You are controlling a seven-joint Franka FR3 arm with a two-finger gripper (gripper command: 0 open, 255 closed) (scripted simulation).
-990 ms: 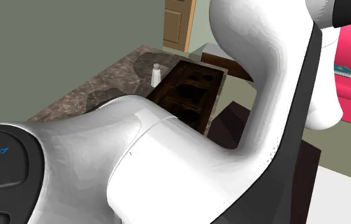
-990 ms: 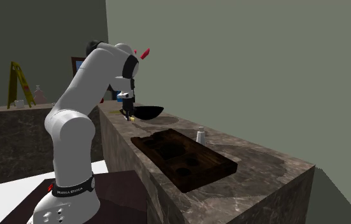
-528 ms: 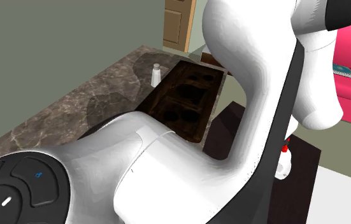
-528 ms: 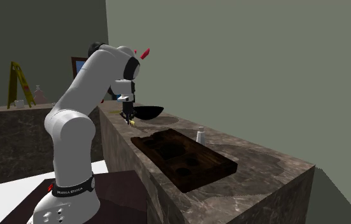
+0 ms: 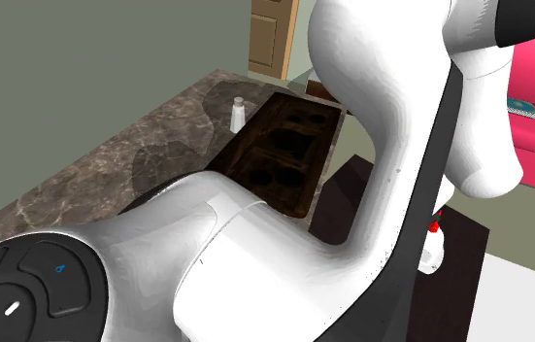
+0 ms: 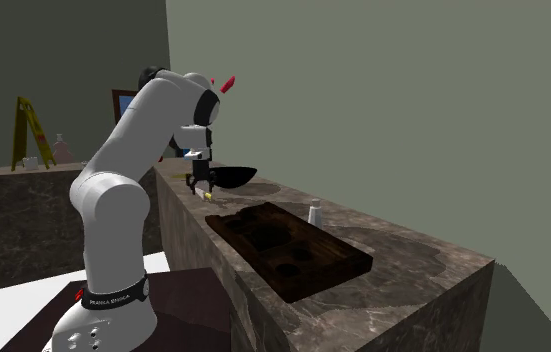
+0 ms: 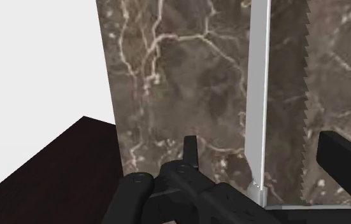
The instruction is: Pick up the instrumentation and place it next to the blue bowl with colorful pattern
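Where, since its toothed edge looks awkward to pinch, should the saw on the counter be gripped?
Probably grip the saw across its narrow width, from straight above: it stands on its long edge on the counter, long and thin, and the open pincer straddles it.

The white arm (image 6: 128, 150) rises from its base (image 6: 103, 318), swells at the shoulder, then leans up to a bent elbow (image 6: 176, 86) high above the gripper (image 6: 200, 184). From the elbow the last links turn sharply downward, so the wrist (image 6: 200, 148) sits directly above the gripper. The gripper points straight down, well below the elbow and out ahead of the base. In the wrist view its two black fingers (image 7: 192, 151) stand well apart, jaws open, with the hand's dark body just behind them. In the shoulder view the arm's broad white links (image 5: 255, 243) pass close to the camera, edged with dark joint bands.
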